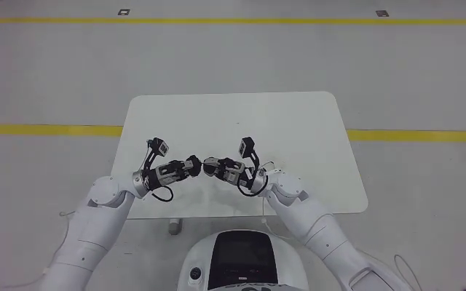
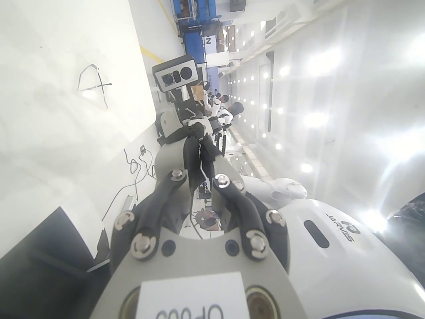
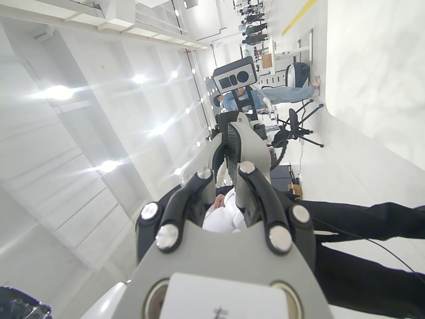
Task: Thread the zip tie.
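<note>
The two arms meet over the near middle of the white table (image 1: 291, 120), with the left gripper (image 1: 194, 164) and the right gripper (image 1: 210, 166) pointing at each other, tip almost against tip, held above the surface rather than resting on it. In the left wrist view the left arm's dark-covered fingers (image 2: 190, 156) are drawn in until their ends come together, so that end effector is clenched. The right arm's camera housing shows just beyond those tips. In the right wrist view the right arm's ribbed black pads (image 3: 233, 147) are pressed flat against one another along their length, so it is clenched too. Whether either pair pinches anything cannot be told, since the contact line is too narrow to read. A thin dark strand (image 2: 94, 82) lies flat on the table top, bent into a small loop with a tail crossing it. It appears to be a zip tie, though it is too fine to be sure. It sits well apart from both grippers, and neither touches it. Each forearm slopes down from its shoulder toward the meeting point, with the wrist cameras standing up on the far side of the grippers. A yellow line (image 1: 408, 134) runs across the floor behind the table.
</note>
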You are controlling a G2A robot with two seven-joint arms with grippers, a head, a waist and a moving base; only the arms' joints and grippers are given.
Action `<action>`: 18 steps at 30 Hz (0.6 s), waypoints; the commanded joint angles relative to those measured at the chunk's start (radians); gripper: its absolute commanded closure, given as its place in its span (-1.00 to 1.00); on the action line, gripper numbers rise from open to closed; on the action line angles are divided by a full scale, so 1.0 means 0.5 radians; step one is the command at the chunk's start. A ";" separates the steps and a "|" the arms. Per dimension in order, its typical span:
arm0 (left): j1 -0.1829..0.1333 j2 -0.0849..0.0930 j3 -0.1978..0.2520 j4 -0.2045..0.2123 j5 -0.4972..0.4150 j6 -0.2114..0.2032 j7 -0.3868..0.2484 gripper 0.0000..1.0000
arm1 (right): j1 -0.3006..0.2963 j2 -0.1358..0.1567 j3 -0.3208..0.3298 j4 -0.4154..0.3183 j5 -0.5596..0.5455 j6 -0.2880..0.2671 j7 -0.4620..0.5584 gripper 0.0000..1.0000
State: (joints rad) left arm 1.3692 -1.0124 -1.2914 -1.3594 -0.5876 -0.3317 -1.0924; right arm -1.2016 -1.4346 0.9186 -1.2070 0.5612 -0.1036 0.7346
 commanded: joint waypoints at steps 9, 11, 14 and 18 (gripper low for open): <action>0.002 0.010 -0.007 0.002 -0.022 -0.017 -0.035 1.00 | -0.026 0.021 0.080 -0.042 0.006 -0.042 0.010 -1.00; 0.004 0.013 -0.016 0.000 -0.001 -0.017 -0.035 1.00 | -0.061 0.042 0.147 -0.086 -0.009 -0.054 0.010 -1.00; 0.012 0.015 -0.022 -0.001 -0.004 -0.017 -0.042 1.00 | -0.128 0.072 0.236 -0.167 -0.036 -0.048 0.013 -1.00; 0.004 0.015 -0.040 -0.004 0.002 -0.017 -0.064 1.00 | -0.174 0.089 0.281 -0.201 -0.009 0.015 0.049 -1.00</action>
State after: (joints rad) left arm 1.3727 -1.0051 -1.3076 -1.3611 -0.5966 -0.3400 -1.1275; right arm -1.2891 -1.3898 1.0594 -1.3082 0.5551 -0.0956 0.7586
